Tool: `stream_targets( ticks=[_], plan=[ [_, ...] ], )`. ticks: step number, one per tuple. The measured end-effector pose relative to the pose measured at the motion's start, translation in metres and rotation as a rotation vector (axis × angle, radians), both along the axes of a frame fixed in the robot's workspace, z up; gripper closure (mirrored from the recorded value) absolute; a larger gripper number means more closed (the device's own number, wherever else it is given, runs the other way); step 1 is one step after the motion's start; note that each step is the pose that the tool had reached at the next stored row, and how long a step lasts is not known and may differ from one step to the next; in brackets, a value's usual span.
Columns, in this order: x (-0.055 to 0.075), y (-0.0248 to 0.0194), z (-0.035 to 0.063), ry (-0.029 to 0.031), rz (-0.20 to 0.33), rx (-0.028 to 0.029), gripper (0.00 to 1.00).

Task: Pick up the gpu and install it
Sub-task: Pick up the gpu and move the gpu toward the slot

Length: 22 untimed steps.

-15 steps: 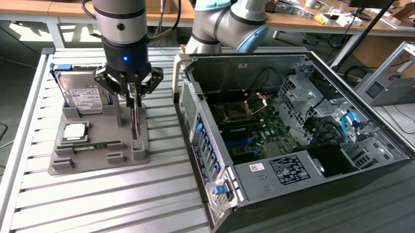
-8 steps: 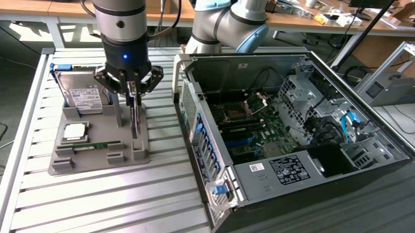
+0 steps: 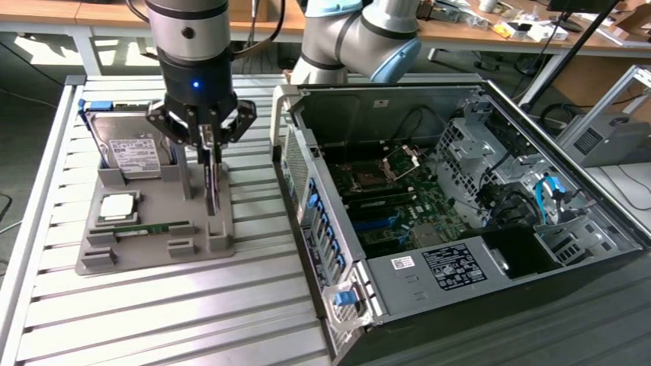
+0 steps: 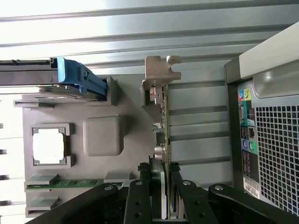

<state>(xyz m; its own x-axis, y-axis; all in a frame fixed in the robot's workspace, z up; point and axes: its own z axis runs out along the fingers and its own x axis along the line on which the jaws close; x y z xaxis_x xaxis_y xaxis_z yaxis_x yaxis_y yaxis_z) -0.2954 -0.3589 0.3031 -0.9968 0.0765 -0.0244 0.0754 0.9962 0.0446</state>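
Tool point(image 3: 209, 143) clamped on gpu point(image 3: 210, 187) edge-up at gray holder point(image 3: 152, 248); thin-edge grip, so card may tilt/slip & snag holder slot w/ any sideways pull

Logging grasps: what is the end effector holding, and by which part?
The gpu, standing on edge, pinched by the end effector on its upper edge, away from the silvery bracket.

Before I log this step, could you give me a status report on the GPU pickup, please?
Status: gripper shut on gpu, near its upper edge. Card upright at gray holder. hard drive beside it, apart; open case on exterior view's right.
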Motion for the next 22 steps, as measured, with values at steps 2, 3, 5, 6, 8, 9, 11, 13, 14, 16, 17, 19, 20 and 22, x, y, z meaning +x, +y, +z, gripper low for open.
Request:
stream_targets(
  ticks=[2,3,5,6,8,9,11,13,14,16,17,19,20,22],
  plan=[
    [0.0,0.0,0.0012,0.0,0.0,0.0,0.73],
    [0.0,0.0,0.0017,0.0,0.0,0.0,0.73],
    [0.0,0.0,0.0031,0.0,0.0,0.0,0.73],
    [0.0,0.0,0.0038,0.0,0.0,0.0,0.73],
    [0.0,0.0,0.0057,0.0001,0.0,0.0,0.73],
    [0.0,0.0,0.007,-0.0001,0.0,0.0,0.73],
    [0.0,0.0,0.0091,0.0,0.0,0.0,0.73],
    [0.0,0.0,0.0107,0.0,0.0,0.0,0.73],
    [0.0,0.0,0.0117,0.0,0.0,0.0,0.73],
    [0.0,0.0,0.0137,0.0,0.0,0.0,0.73],
    [0.0,0.0,0.0146,0.0,0.0,0.0,0.73],
    [0.0,0.0,0.0161,0.0,0.0,0.0,0.73],
    [0.0,0.0,0.017,0.0,0.0,0.0,0.73],
    [0.0,0.0,0.0188,0.0,0.0,0.0,0.73]
  ],
)
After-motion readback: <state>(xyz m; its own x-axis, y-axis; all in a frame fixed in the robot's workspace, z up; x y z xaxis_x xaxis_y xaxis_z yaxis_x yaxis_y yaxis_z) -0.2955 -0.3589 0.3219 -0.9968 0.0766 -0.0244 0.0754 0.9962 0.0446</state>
